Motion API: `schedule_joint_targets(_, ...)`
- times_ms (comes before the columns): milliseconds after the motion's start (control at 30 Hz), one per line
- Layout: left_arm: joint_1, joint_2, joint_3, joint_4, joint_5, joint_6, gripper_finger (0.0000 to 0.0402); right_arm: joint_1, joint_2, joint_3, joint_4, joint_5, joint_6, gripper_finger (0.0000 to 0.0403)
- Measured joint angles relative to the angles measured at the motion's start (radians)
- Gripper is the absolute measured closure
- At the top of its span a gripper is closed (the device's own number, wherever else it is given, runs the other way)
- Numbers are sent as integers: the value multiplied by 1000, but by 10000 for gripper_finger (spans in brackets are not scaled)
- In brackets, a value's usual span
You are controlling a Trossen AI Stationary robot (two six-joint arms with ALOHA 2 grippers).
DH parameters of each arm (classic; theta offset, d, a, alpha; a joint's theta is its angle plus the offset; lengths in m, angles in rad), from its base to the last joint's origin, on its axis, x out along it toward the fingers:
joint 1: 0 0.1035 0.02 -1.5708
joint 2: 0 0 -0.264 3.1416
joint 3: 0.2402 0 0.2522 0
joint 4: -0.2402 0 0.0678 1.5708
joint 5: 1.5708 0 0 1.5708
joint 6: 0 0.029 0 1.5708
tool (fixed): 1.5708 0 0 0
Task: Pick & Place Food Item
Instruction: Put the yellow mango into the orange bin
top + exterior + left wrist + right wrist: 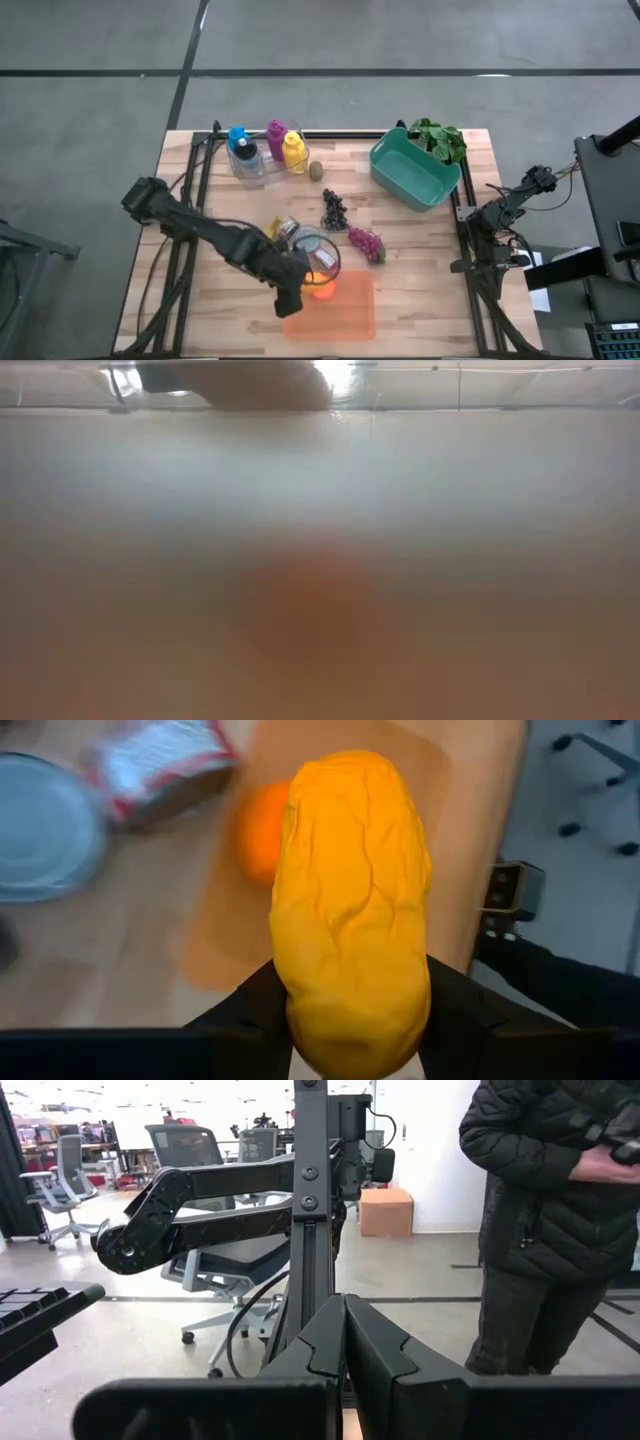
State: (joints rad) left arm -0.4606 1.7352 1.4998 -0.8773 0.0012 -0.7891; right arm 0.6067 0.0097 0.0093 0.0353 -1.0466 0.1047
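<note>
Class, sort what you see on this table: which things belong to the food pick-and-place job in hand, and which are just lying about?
Part of the job:
- left gripper, shut on the yellow mango
- orange tray, beneath it
- orange fruit, on the tray

Lying about:
- teal bin
- leafy greens
- two grape bunches
- bottles
- kiwi
- right gripper, shut, parked just inside the table's right edge

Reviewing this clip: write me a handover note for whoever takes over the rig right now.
Left tool: shut on a yellow mango-like fruit, hovering at the orange tray.
Right tool: shut, empty, parked just inside the table's right edge.
Done: an orange fruit already lies on the tray.
Left: release the held fruit onto the tray. Two grape bunches and a kiwi remain on the table.
</note>
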Motion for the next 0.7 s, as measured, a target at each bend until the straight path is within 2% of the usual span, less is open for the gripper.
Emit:
schedule_joint_targets(300,-66,130,0,223,-1,-14,247,0,0,0,0,0,0,395)
schedule_joint_targets(567,-74,243,0,256,79,-84,246,0,0,0,0,0,0,395)
schedule_joint_targets(700,-69,250,0,257,97,-139,219,0,0,0,0,0,0,395)
